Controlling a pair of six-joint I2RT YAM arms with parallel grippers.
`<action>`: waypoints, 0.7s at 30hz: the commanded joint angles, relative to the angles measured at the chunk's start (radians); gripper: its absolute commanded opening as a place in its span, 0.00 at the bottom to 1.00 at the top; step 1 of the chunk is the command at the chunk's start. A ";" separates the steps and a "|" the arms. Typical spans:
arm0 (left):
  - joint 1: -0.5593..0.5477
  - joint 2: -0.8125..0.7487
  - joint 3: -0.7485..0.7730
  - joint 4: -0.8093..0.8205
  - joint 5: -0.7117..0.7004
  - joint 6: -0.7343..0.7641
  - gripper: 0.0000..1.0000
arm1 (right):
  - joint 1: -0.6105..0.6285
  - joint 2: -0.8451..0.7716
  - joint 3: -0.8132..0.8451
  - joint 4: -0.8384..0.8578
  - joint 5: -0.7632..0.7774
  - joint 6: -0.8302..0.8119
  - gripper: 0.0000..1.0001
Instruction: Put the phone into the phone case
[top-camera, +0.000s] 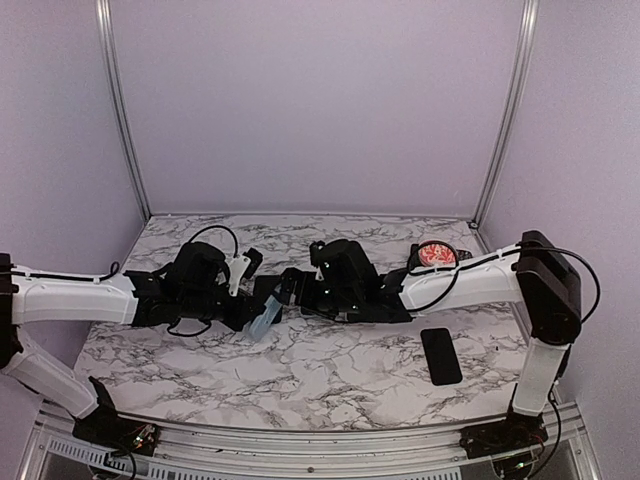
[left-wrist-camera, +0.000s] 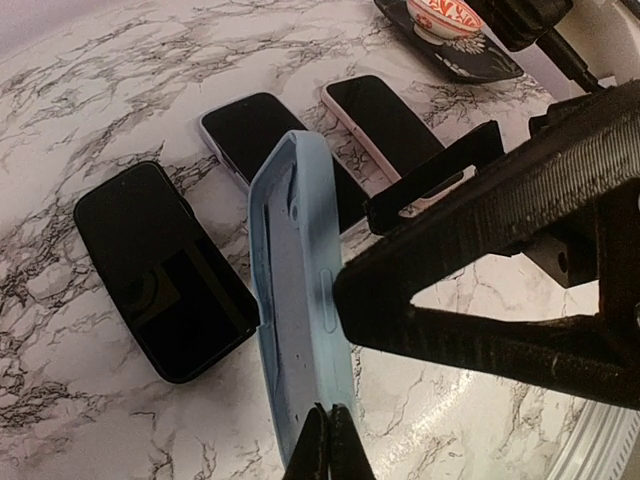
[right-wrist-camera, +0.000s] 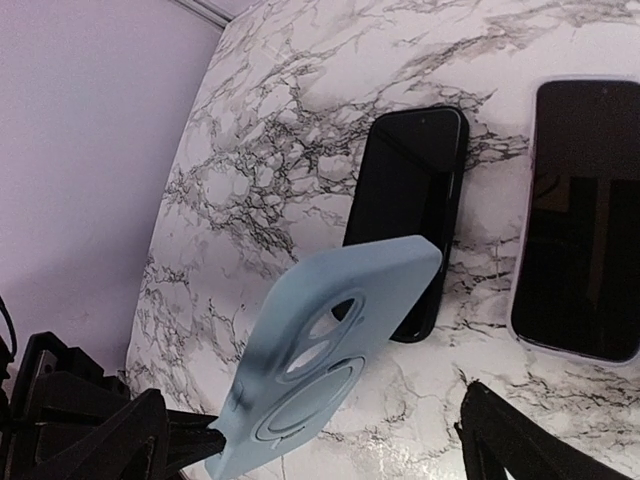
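A light blue phone case (left-wrist-camera: 295, 290) is pinched by its edge in my left gripper (left-wrist-camera: 330, 428), which is shut on it and holds it tilted above the table. In the top view the case (top-camera: 262, 322) hangs between both grippers. My right gripper (right-wrist-camera: 310, 440) is open, its fingers either side of the case (right-wrist-camera: 335, 340), not touching it. Below the case lie a black phone (left-wrist-camera: 160, 270), a silver-edged phone (left-wrist-camera: 250, 135) and a lavender-edged phone (left-wrist-camera: 385, 125). The black phone (right-wrist-camera: 410, 190) and the lavender-edged one (right-wrist-camera: 585, 220) also show in the right wrist view.
Another black phone (top-camera: 440, 355) lies alone at the right front. A dark plate (top-camera: 455, 262) with a red-patterned bowl (top-camera: 436, 254) stands at the back right. My right gripper's finger (left-wrist-camera: 480, 300) looms close beside the case. Purple walls surround the marble table (top-camera: 330, 370).
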 joint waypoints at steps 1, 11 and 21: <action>-0.042 0.038 -0.007 0.086 -0.013 -0.033 0.00 | 0.007 0.025 -0.022 0.089 -0.013 0.109 0.99; -0.085 0.074 -0.007 0.113 -0.019 -0.041 0.00 | -0.007 0.087 -0.022 0.142 -0.083 0.132 0.56; -0.084 -0.061 0.032 0.012 0.041 -0.017 0.57 | -0.037 -0.058 -0.101 0.120 -0.208 -0.166 0.05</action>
